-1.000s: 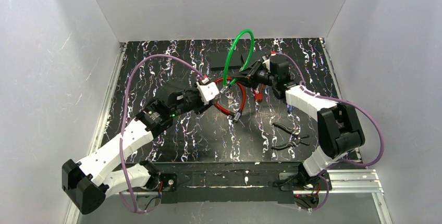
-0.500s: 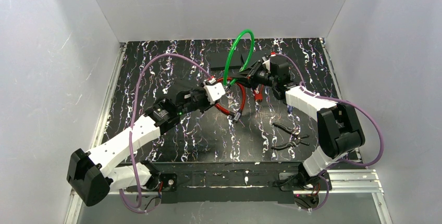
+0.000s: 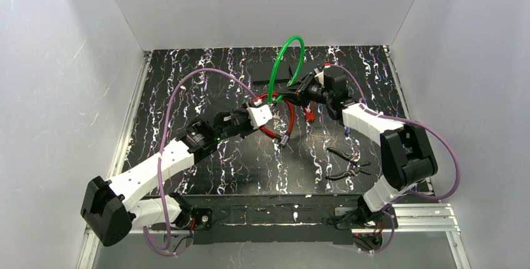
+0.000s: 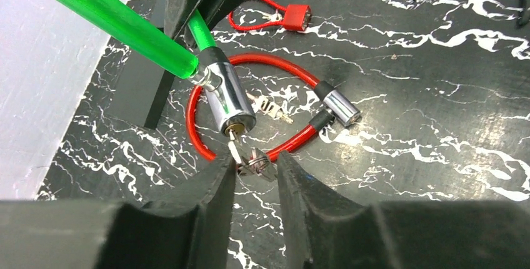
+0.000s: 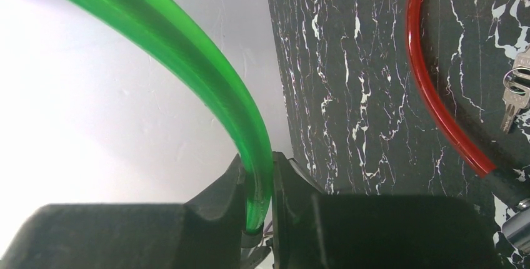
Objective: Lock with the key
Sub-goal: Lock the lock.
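The green cable lock (image 3: 289, 56) stands in an arch over the far middle of the counter (image 3: 150, 81), at about twelve o'clock from its centre. Its chrome barrel (image 4: 228, 97) hangs slanted at the cable's lower end. The key (image 4: 234, 147) is seated in its keyhole, and a ring with a second key dangles at five o'clock of it.

The left fingers (image 4: 211, 189) are apart, one on either side of that ring. Whether a tip touches the key cannot be told. The right fingers (image 5: 220, 199), reaching in from three o'clock, are clamped on the green cable just above the barrel.

Under the barrel a red cable lock (image 4: 199, 125) lies in a closed loop with a loose key (image 4: 270, 107) inside it. In the top view, a small red padlock (image 3: 309, 114) lies at three o'clock of the loop and pliers (image 3: 347, 162) at five o'clock, well apart.
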`<control>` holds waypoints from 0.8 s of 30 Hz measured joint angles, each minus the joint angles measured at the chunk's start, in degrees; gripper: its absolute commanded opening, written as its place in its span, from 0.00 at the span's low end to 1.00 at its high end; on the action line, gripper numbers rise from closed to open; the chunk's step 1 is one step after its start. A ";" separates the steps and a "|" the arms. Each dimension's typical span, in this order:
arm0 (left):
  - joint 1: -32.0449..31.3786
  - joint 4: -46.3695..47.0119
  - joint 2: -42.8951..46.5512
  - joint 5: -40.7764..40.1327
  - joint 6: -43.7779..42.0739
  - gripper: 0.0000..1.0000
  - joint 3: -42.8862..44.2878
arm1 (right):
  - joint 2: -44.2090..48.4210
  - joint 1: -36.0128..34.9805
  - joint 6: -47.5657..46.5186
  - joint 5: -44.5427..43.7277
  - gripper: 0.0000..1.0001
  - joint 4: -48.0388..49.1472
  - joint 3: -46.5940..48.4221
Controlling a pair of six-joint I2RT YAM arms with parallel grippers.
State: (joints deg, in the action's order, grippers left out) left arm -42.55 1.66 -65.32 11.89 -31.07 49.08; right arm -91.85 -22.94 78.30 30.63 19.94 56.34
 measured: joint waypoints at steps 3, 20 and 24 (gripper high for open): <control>-0.14 0.05 0.00 -0.94 -0.63 0.01 -0.09 | 0.00 0.00 0.00 0.02 0.01 0.00 0.00; -8.82 0.01 -0.04 -12.91 -19.95 0.00 -0.60 | 0.01 0.00 -2.51 0.17 0.01 -4.56 0.01; -11.03 0.13 -1.43 -17.43 -28.48 0.00 -0.79 | 0.03 0.12 -3.30 -0.45 0.01 -6.00 0.02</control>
State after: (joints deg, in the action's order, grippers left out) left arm -53.59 1.79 -66.75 -5.54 -59.54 48.29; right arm -91.82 -22.82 75.00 30.18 13.95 56.36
